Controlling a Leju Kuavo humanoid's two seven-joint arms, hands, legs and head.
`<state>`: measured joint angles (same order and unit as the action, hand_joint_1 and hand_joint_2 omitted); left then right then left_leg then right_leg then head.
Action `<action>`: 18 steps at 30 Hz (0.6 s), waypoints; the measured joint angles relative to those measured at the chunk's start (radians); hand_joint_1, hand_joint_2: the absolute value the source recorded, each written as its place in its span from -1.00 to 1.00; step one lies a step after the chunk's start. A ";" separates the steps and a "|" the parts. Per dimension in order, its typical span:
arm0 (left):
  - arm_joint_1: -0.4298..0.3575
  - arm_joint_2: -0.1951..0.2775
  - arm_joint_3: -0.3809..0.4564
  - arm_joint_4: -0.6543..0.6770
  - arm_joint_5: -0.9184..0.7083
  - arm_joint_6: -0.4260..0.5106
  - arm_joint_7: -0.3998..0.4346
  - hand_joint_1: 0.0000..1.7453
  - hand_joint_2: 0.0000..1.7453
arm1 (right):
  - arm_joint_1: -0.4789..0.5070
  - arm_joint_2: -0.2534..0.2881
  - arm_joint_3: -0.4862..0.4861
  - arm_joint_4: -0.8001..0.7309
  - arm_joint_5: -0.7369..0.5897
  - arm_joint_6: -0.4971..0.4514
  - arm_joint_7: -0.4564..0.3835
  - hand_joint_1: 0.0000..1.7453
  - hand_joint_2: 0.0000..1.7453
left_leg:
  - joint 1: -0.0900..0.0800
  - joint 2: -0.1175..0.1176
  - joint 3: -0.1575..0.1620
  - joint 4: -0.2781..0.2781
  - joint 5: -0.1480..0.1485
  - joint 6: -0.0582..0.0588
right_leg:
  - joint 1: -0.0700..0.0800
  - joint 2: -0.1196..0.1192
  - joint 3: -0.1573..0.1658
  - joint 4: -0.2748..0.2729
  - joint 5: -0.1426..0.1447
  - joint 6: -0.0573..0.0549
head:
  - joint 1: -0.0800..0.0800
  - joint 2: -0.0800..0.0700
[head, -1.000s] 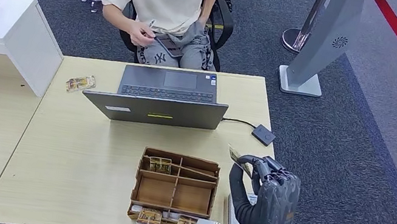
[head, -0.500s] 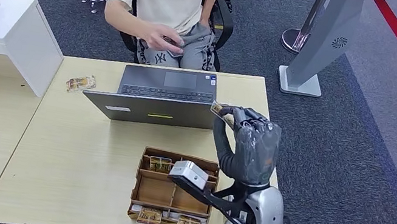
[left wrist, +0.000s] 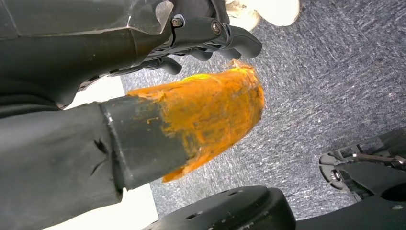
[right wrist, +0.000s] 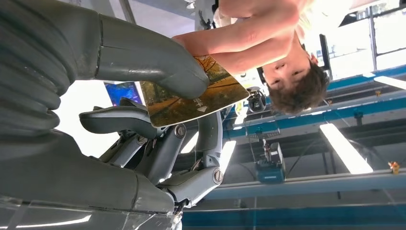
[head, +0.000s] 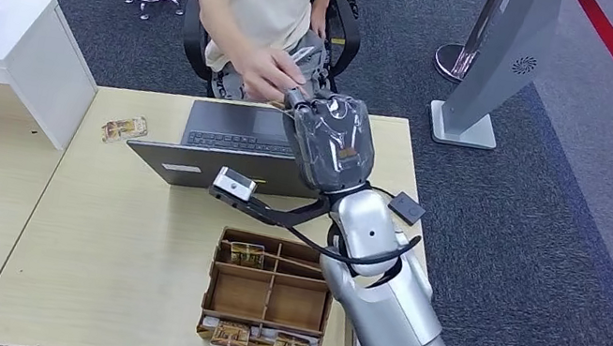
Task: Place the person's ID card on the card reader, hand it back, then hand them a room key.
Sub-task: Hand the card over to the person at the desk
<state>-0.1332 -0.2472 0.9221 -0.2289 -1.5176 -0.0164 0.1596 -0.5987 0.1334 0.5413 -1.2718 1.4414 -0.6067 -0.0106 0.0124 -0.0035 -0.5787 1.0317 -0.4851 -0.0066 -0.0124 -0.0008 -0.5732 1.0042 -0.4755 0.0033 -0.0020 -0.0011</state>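
My right hand [head: 332, 140] is raised over the laptop [head: 233, 136], stretched toward the seated person. It pinches a card with an autumn-tree picture [right wrist: 191, 98] between thumb [right wrist: 143, 52] and fingers. The person's hand [head: 267, 76] reaches in and touches the card's far edge [right wrist: 225, 40]. The black card reader [head: 407, 208] lies on the table's right side, with a cable. A wooden divided box [head: 269, 292] near the front edge holds several cards. My left hand [left wrist: 191, 110], its thumb wrapped in orange tape, hangs over carpet and holds nothing.
Another card [head: 123, 128] lies on the table left of the laptop. A white desk [head: 13, 36] adjoins the table at far left. A grey kiosk stand [head: 493, 63] stands on the carpet at the back right.
My right hand has risen from the table's right edge and swung forward over the laptop with the card. The person has leaned in and brought a hand to the card.
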 joint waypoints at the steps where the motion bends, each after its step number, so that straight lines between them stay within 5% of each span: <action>1: -0.002 0.000 -0.003 0.000 -0.001 -0.002 0.002 -1.00 -1.00 | -0.014 0.004 0.005 0.021 0.005 0.000 0.005 1.00 1.00 | 0.000 0.000 0.000 0.000 0.000 0.000 | 0.000 0.000 0.000 0.000 0.000 0.000 | 0.000 0.000; 4: -0.005 -0.001 -0.011 0.000 -0.006 -0.004 0.007 -1.00 -1.00 | -0.047 0.016 0.015 0.071 0.016 -0.002 0.013 1.00 1.00 | 0.000 0.000 0.000 0.000 0.000 0.000 | 0.000 0.000 0.000 0.000 0.000 0.000 | 0.000 0.000; 7: -0.008 -0.004 -0.019 0.000 -0.009 -0.004 0.008 -1.00 -1.00 | -0.069 0.029 0.022 0.107 0.020 -0.005 0.024 -0.50 1.00 | 0.000 0.000 0.000 0.000 0.000 0.000 | 0.000 0.000 0.000 0.000 0.000 0.000 | 0.000 0.000; 8: -0.008 -0.004 -0.022 0.000 -0.009 -0.004 0.008 -1.00 -1.00 | -0.074 0.033 0.024 0.116 0.019 -0.007 0.028 -1.00 0.50 | 0.000 0.000 0.000 0.000 0.000 0.000 | 0.000 0.000 0.000 0.000 0.000 0.000 | 0.000 0.000; 11: -0.008 -0.005 -0.026 0.000 -0.008 -0.004 0.008 -1.00 -1.00 | -0.077 0.042 0.027 0.128 0.014 -0.015 0.039 -1.00 -1.00 | 0.000 0.000 0.000 0.000 0.000 0.000 | 0.000 0.000 0.000 0.000 0.000 0.000 | 0.000 0.000; 18: -0.006 -0.005 -0.026 0.000 0.003 -0.001 0.008 -1.00 -1.00 | -0.049 0.046 0.032 0.119 0.004 -0.054 0.044 -1.00 -1.00 | 0.000 0.000 0.000 0.000 0.000 0.000 | 0.000 0.000 0.000 0.000 0.000 0.000 | 0.000 0.000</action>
<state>-0.1390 -0.2524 0.8961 -0.2285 -1.5143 -0.0173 0.1678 -0.6479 0.1796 0.5735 -1.1532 1.4457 -0.6603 0.0330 0.0123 -0.0037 -0.5790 1.0317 -0.4851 -0.0066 -0.0124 -0.0010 -0.5736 1.0042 -0.4756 0.0033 -0.0019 -0.0011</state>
